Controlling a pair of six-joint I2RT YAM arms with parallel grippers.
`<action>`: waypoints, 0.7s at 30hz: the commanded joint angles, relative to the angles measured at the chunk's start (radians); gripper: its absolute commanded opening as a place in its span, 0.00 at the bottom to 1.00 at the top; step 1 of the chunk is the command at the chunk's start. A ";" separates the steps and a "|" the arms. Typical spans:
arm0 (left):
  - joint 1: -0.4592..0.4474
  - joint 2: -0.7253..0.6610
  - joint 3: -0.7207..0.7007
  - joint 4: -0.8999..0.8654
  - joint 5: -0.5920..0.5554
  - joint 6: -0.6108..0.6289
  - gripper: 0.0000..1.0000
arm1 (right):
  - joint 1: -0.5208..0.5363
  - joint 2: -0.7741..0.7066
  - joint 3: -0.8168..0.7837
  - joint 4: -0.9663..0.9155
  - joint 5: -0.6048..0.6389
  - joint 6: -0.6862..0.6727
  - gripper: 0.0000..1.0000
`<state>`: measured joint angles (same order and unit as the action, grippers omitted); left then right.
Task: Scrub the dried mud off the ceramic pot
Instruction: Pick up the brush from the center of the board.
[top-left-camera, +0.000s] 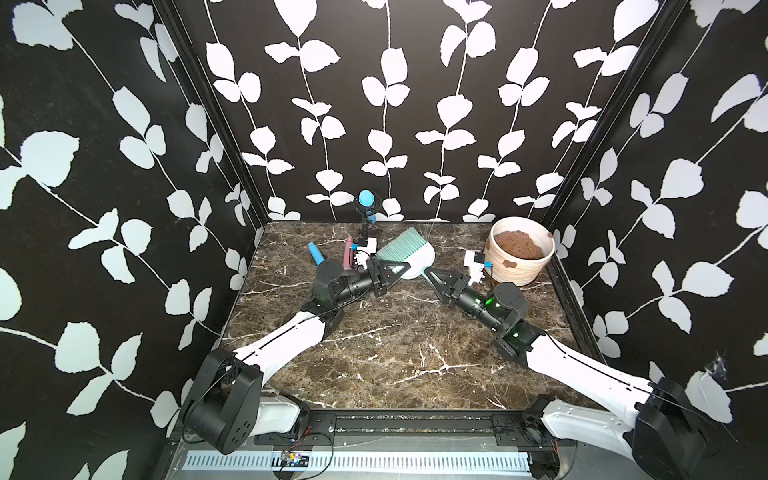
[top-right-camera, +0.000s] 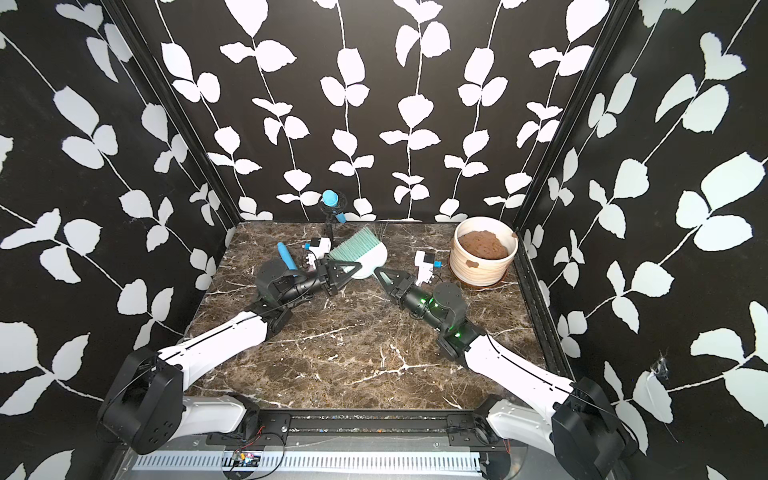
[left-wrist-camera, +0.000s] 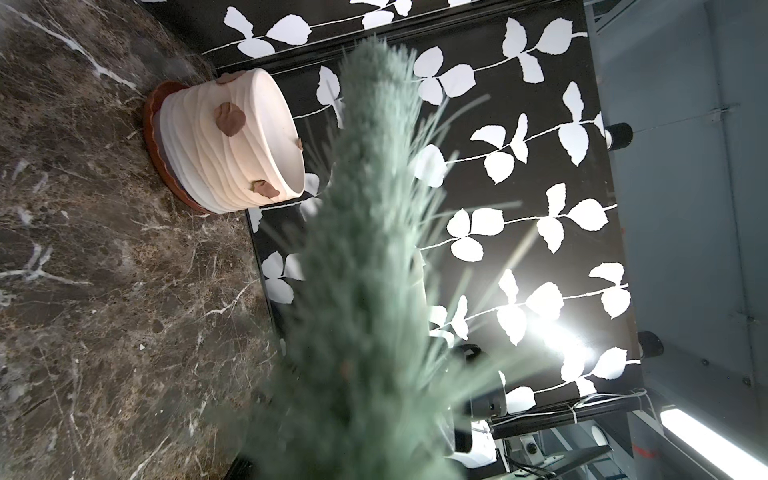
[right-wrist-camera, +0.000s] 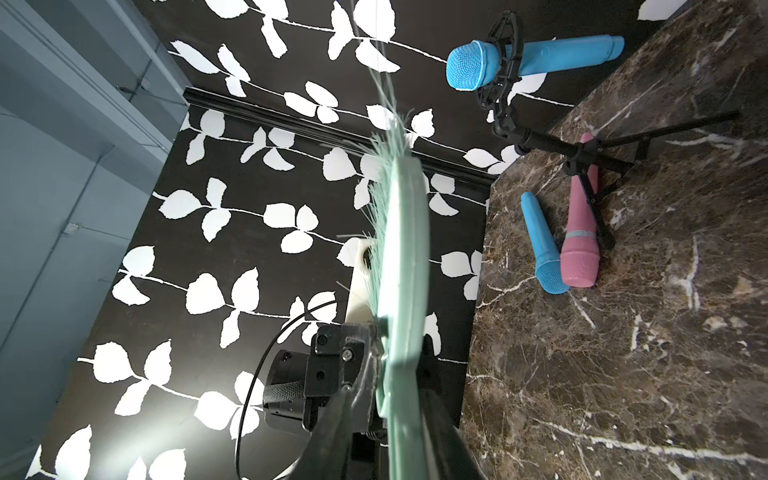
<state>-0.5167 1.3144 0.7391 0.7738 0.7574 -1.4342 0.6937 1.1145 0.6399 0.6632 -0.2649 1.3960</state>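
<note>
Because the desk (top-left-camera: 395, 353) looks like slick marble, the ceramic pot (top-left-camera: 521, 266) standing on it can skate if you scrub hard with nothing bracing it. The right arm (top-left-camera: 509, 299) sits just beside the pot and could nudge it on any swing. Well apart from the pot, the brush (top-left-camera: 417, 257) hangs between both arms: left jaws clamped on its body near the bristles, right jaws still closing around its handle. Let the left go before that right grip is firm, and you drop the brush. The dried mud (left-wrist-camera: 228, 118) clings in blobs to the pot's ribbed wall and rim; splayed bristles may skip over it.
</note>
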 joint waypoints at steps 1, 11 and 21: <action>-0.010 -0.016 0.019 -0.040 0.015 0.022 0.00 | 0.003 -0.035 0.024 0.068 0.027 -0.061 0.17; -0.016 -0.018 0.019 -0.148 0.040 0.068 0.71 | -0.030 -0.084 0.115 -0.331 0.019 -0.101 0.00; -0.016 -0.040 0.219 -0.813 0.019 0.495 0.90 | -0.088 -0.109 0.477 -1.135 0.115 -0.609 0.00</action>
<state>-0.5278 1.3144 0.8742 0.2214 0.7849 -1.1366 0.6083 0.9897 1.0397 -0.2134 -0.1749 0.9977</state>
